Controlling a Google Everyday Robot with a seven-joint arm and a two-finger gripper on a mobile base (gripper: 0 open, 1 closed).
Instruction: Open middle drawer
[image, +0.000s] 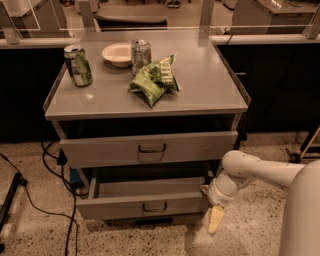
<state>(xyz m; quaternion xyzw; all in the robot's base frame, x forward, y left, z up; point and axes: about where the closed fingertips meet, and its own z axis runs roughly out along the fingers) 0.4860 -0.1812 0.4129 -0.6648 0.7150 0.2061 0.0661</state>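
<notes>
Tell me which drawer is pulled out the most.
The middle drawer: its inside shows from above, whereas the top drawer is barely out. The hand is beside the middle drawer's right end.

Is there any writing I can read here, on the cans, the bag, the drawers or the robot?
Nothing here can be read.
Green can: print too blurred to read.
Silver can: print too blurred to read.
Green bag: print too blurred to read.
Middle drawer, pulled out, and the claw beside its right end: no lettering shows.
</notes>
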